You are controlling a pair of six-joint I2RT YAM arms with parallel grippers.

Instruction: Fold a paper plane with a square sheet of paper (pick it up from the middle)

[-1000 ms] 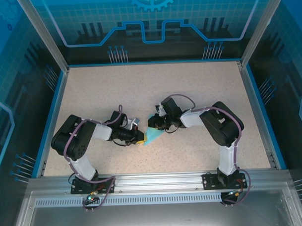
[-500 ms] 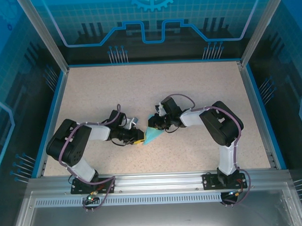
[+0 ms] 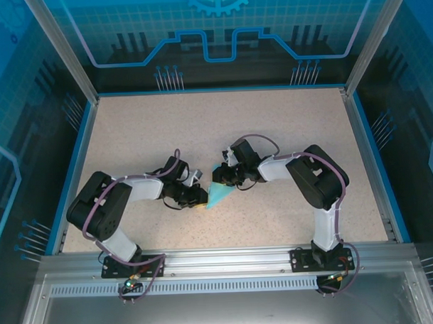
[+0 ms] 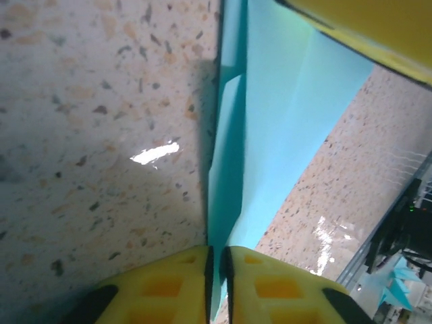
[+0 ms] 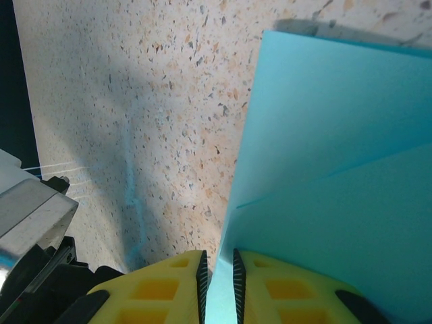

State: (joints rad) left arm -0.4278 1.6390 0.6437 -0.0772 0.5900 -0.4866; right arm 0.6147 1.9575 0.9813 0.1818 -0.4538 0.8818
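The sheet of paper is light cyan and folded into a narrow pointed wedge, lying on the speckled table between both arms. My left gripper is slightly open at its near pointed end. In the left wrist view the paper's folded edge runs straight down into the thin slit of the left gripper. My right gripper is slightly open at the far, wider end. In the right wrist view the paper extends from between the right gripper's yellow fingers.
The speckled table lies inside a blue rim, with an aluminium rail along the near edge. The other gripper's yellow finger shows at the top right of the left wrist view.
My left wrist has turned and its jaws opened slightly at the paper's near tip. The paper and the right arm have stayed where they were.
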